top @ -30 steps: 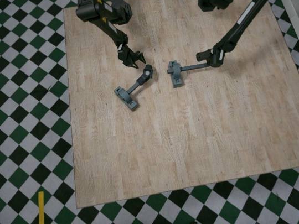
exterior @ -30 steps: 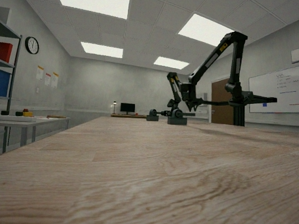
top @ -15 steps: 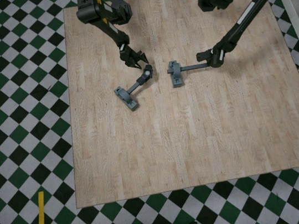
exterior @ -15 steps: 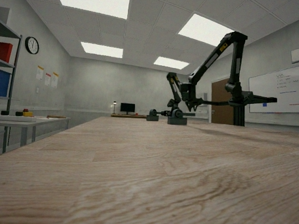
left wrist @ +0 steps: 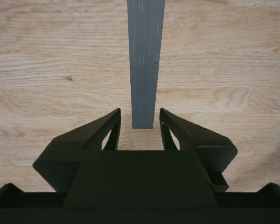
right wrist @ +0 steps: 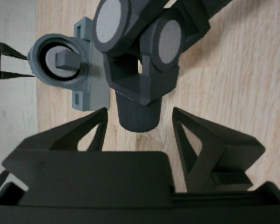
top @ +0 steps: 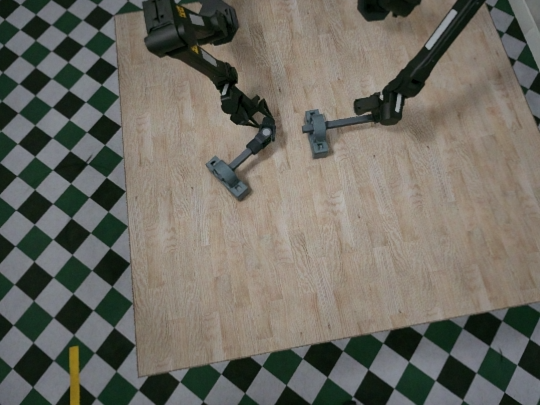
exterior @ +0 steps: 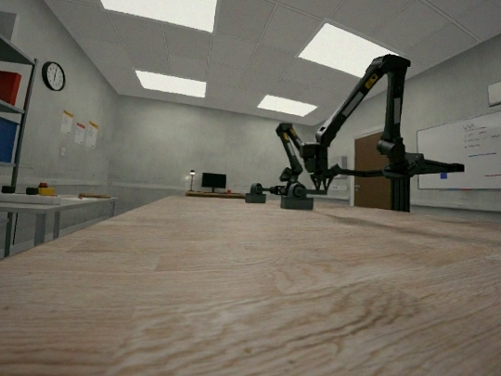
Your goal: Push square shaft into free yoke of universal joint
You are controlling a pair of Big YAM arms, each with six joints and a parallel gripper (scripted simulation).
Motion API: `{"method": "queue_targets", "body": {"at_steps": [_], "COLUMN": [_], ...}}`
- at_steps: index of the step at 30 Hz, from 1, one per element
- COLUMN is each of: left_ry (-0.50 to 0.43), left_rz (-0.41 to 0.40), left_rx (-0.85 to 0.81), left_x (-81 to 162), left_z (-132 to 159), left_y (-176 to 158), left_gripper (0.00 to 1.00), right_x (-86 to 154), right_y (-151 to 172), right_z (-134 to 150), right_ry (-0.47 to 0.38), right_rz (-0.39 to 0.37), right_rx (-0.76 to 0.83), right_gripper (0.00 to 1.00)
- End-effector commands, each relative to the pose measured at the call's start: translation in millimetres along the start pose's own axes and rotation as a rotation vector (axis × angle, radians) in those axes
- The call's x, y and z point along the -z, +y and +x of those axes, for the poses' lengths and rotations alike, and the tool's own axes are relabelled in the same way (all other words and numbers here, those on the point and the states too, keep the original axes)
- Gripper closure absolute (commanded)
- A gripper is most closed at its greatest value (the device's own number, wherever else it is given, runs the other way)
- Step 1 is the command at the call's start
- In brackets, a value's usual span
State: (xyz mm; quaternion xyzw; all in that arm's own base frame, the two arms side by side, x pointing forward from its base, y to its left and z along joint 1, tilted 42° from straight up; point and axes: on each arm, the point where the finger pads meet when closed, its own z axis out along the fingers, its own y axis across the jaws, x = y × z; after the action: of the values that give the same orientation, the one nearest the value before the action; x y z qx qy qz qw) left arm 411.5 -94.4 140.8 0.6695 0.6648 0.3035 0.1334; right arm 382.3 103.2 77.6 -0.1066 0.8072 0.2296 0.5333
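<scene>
Grippers stand partly apart at both ends of the job: the left gripper (top: 373,117) (exterior: 322,189) (left wrist: 140,112) (right wrist: 35,69) moderately open and the right gripper (top: 263,115) (exterior: 288,185) (right wrist: 139,111) wider, with nothing clamped in either. The square shaft (top: 350,122) (exterior: 317,191) (left wrist: 144,60) (right wrist: 67,60) is carried by a block (top: 319,149) (exterior: 297,202) (right wrist: 97,85), presumably so it can slide level. Its tail lies between the left fingers, with gaps on both sides. Its front stub pokes out towards the joint (top: 258,140) (exterior: 276,189) (right wrist: 160,45), well apart from it.

The joint is borne on a short rod by a second block (top: 239,190) (exterior: 255,198). Its free yoke (top: 268,124) (right wrist: 139,112) is angled off the shaft's line, its collar nearly between the right fingers; steadying and swinging it into line seems needed before any push, as a loose yoke could fold away.
</scene>
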Motion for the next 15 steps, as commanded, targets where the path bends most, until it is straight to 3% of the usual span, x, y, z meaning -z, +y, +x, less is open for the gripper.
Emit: {"method": "queue_targets", "body": {"at_steps": [1, 15], "left_ry": [0.005, 0.002], "left_rz": [0.009, 0.007], "left_rx": [-0.015, -0.02], "left_x": [-12, -18], "left_z": [-1, -3], "left_y": [-1, -1], "left_gripper": [0.53, 0.53], "right_x": [-4, -25], "right_y": [-2, 0], "right_z": [-2, -2], "right_ry": [-0.011, -0.011], "right_rz": [0.003, -0.002], "right_rx": [-0.012, -0.01], "right_gripper": [0.25, 0.25]}}
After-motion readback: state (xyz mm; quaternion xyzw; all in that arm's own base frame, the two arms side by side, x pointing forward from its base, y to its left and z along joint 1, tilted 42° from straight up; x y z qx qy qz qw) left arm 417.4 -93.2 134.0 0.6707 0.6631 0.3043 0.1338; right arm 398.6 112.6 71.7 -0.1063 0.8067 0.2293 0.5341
